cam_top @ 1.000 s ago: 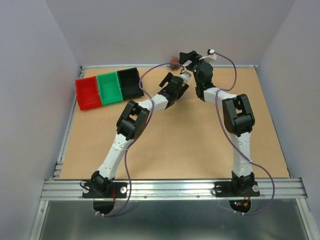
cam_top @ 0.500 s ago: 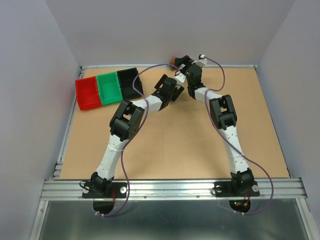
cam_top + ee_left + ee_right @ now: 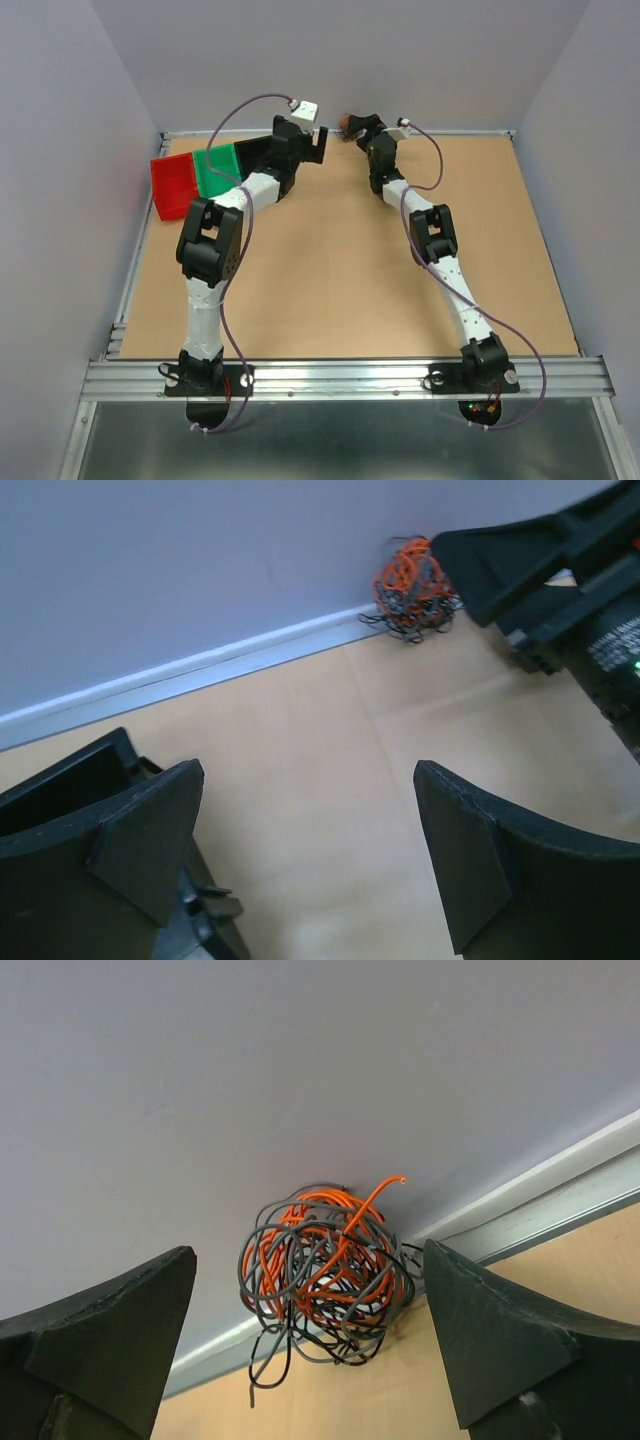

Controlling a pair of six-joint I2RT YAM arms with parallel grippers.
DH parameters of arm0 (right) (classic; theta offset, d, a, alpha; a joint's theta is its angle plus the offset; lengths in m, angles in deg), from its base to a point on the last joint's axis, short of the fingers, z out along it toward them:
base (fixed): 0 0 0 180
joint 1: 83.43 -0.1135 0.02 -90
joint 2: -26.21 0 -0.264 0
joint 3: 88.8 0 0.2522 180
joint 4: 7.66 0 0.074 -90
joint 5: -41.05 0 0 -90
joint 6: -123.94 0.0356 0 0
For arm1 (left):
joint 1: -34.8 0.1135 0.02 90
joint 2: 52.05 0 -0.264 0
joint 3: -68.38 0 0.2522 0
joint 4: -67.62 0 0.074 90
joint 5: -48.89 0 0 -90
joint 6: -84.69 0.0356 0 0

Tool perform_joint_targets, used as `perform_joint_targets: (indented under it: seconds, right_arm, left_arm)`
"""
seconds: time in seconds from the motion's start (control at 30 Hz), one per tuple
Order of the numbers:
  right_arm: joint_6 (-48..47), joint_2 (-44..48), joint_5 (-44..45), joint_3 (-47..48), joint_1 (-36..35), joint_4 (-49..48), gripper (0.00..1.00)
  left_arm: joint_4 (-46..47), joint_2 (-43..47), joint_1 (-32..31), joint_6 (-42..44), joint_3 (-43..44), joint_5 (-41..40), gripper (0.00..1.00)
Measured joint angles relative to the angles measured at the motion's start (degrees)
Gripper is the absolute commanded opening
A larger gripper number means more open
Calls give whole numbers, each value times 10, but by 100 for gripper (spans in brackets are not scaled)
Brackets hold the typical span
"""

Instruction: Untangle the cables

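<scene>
at the far edge of the bench, the cables sit as one tight clump of orange and dark grey strands, against the back wall and the metal rail. right claw is wide open, gripping nothing, aimed at the clump, which lies just ahead between its two fingers; can't tell if a finger touches it. left claw is also wide open and empty, off to the clump's left, well apart, over bare bench. red bin and green bin at far left, black bin beside them, partly hidden by the left arm.
</scene>
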Motion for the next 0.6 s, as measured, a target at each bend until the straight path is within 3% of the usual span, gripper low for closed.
perform_joint_targets:
  seconds: [0.1,0.3,0.37,0.5,0.6]
  right_arm:
    - [23,-9,10,12,0,-2,100]
    - [58,-27,19,37,1,-12,80]
    - [68,-29,19,37,2,-6,80]
    - [83,-30,13,38,2,-5,92]
    - [89,-28,6,39,2,-2,89]
  left_arm:
    - [1,2,35,-26,-1,21,99]
    - [0,2,63,-48,-2,43,99]
    - [-8,2,59,-49,2,54,99]
    - [-33,-4,53,-49,28,70,99]
    - [-42,-17,50,-49,56,82,99]
